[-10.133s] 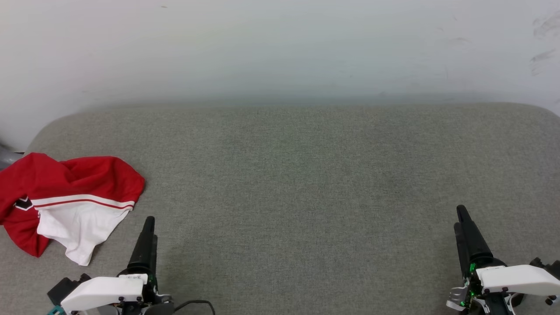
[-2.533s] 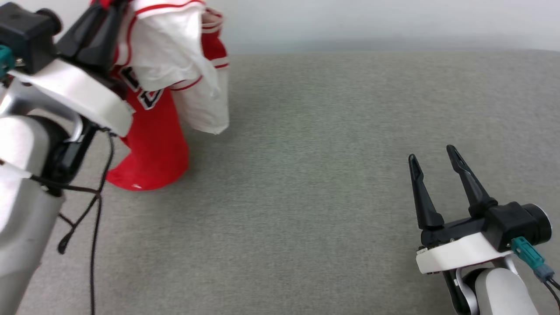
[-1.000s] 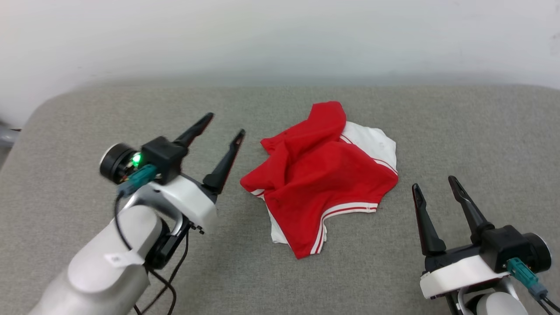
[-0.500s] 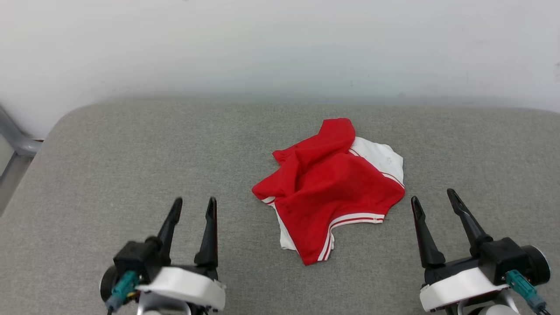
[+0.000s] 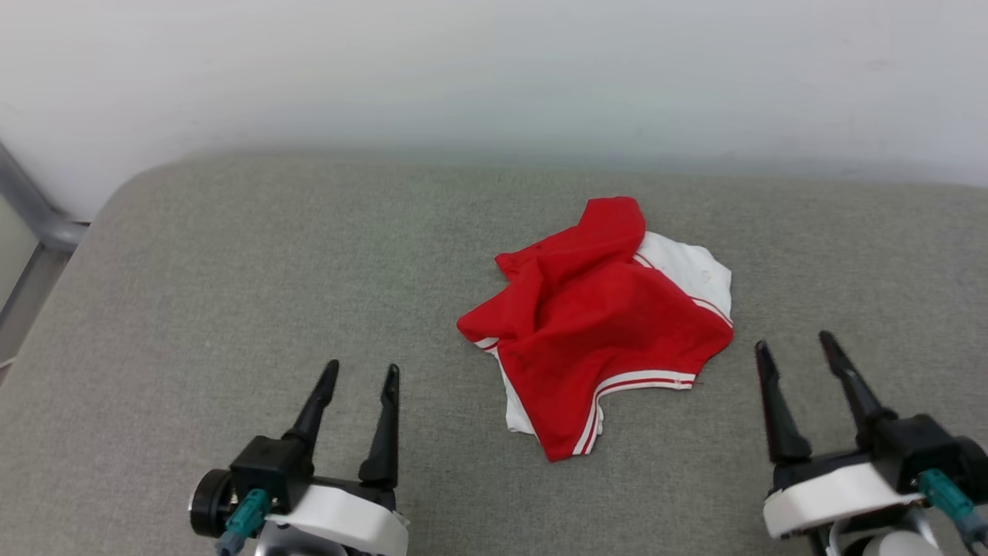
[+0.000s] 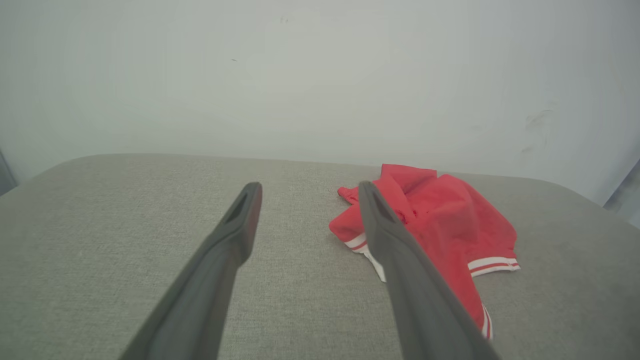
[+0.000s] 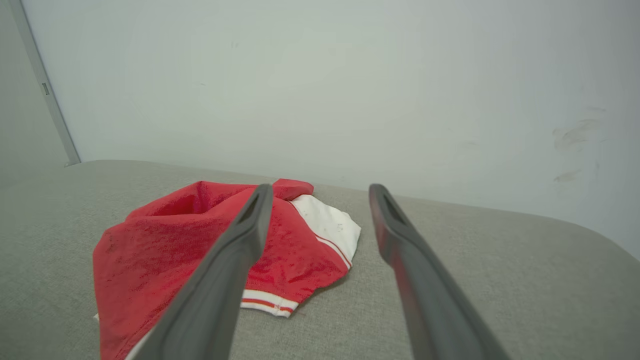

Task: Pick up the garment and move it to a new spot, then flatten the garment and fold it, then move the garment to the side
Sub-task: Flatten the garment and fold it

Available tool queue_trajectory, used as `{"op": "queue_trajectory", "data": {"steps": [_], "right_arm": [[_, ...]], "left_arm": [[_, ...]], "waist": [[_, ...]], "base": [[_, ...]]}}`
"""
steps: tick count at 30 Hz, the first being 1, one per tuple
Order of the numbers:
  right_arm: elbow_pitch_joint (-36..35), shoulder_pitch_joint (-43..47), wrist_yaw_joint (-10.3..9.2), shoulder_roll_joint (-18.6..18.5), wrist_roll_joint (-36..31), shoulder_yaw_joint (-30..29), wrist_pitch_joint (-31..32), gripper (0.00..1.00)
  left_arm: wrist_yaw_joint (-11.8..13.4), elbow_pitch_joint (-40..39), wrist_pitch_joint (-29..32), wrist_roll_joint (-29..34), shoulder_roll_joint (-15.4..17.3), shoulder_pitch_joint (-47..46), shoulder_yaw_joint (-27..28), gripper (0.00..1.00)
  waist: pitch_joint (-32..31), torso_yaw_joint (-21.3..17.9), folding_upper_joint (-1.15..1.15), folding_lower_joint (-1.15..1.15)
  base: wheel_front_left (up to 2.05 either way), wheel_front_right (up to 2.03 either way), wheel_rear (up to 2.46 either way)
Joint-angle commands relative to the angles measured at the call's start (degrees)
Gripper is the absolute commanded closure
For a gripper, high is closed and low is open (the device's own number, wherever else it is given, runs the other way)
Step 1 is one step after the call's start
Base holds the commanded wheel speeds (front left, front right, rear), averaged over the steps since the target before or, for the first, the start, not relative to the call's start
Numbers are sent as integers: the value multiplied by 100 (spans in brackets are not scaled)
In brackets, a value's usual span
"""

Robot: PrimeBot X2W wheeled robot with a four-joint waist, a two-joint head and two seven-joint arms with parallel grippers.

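The garment, a red jersey with white panels and striped trim, lies crumpled in a heap near the middle of the grey cushioned surface. It shows right of the fingers in the left wrist view and left of centre in the right wrist view. My left gripper stands open at the lower left, empty, well clear of the cloth. Just off the heap's right edge, my right gripper is open and empty too. The lettering is hidden in the folds.
A pale wall rises directly behind the surface. A grey metal frame runs past the surface's rounded left corner. Bare grey fabric spreads to the left of the heap.
The left arm has drawn back from beside the heap to the lower left. The garment lies as before; the camera has shifted a little. The right gripper has started to move.
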Motion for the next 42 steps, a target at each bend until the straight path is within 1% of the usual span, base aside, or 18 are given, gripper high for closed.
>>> {"op": "queue_trajectory", "data": {"steps": [1,4,6,7,10,12,15,16,19,22,25,28,32,35,39,40,41,42], "right_arm": [[76,-167,-5,-1,57,-97,-13,0],[364,-467,-5,-168,9,-86,228,0],[529,-785,-6,-282,339,-79,700,0],[614,-964,-6,-373,478,-80,1039,0],[860,-1525,-6,-838,644,-58,2260,0],[974,-1959,-5,-1091,903,143,3130,0],[1068,-2527,-8,-1611,1359,458,4381,0],[1095,-2686,-7,-1715,1557,591,4790,0],[1244,-3233,-7,-2009,2000,658,5883,0],[1451,-3674,-5,-2158,2195,628,6675,0],[1631,-4000,-5,-2286,2136,631,7029,0],[1838,-4209,-6,-2277,2124,602,7214,0],[2053,-4317,-6,-2373,1950,711,7238,0],[2255,-4231,-5,-2313,1949,692,7200,0],[2424,-4046,-3,-2233,1996,879,7239,0],[2449,-4001,-3,-2227,2008,926,7238,11],[2458,-3954,-3,-2222,2039,962,7207,83],[2478,-3901,-3,-2219,2082,983,7193,100]], "left_arm": [[-110,68,-15,93,-32,-77,-21,0],[-246,113,-15,174,-130,-198,1,0],[-309,138,-15,220,-180,-239,28,0],[-335,145,-15,241,-206,-276,46,0],[-413,157,-16,261,-276,-428,109,0],[-454,146,-15,284,-305,-503,146,0],[-506,115,-15,311,-333,-635,200,0],[-513,107,-15,308,-345,-683,223,0],[-550,99,-15,298,-375,-797,266,0],[-572,71,-15,286,-394,-902,246,0],[-600,59,-15,265,-400,-992,205,0],[-567,29,-15,173,-403,-1069,151,0],[-508,18,-15,100,-404,-1114,112,0],[-477,-3,-15,63,-405,-1161,87,0],[-452,-18,-15,47,-406,-1170,87,0],[-448,-18,-15,45,-406,-1171,95,0],[-443,-10,-15,46,-406,-1172,101,0],[-433,3,-15,50,-405,-1167,107,0]], "waist": [[108,73,0,0],[293,162,0,0],[446,217,0,0],[523,245,0,0],[797,346,0,0],[974,423,0,0],[1223,547,0,0],[1302,588,0,0],[1527,724,0,0],[1736,875,0,0],[1904,1031,0,0],[2029,1157,0,0],[2151,1293,0,0],[2217,1368,0,0],[2265,1389,0,0],[2270,1383,0,0],[2268,1374,0,0],[2253,1357,0,0]], "base": [[0,0,0],[0,0,0],[0,0,0],[0,0,0],[0,0,0],[0,0,0],[0,0,0],[0,0,0],[0,0,0],[0,0,0],[0,0,0],[0,0,0],[0,0,0],[0,0,0],[0,0,0],[0,0,0],[0,0,0],[0,0,0]]}}
